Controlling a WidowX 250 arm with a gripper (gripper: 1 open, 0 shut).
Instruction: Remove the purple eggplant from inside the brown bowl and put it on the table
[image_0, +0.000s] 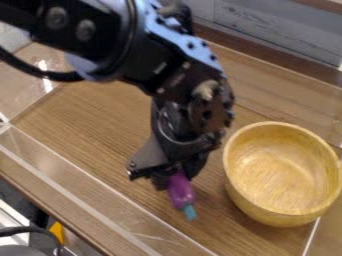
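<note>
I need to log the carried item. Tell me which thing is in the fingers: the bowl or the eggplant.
The small glossy purple toy eggplant, teal tip down, pinched by the gripper above the table. The round tan wooden bowl sits empty beside it, untouched.

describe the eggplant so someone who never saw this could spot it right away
Start at the brown bowl on the right of the table. Just left of its rim, the black arm's end effector points down, shut on the purple eggplant. It is the only glossy purple thing here, small, with a teal tip.
</note>
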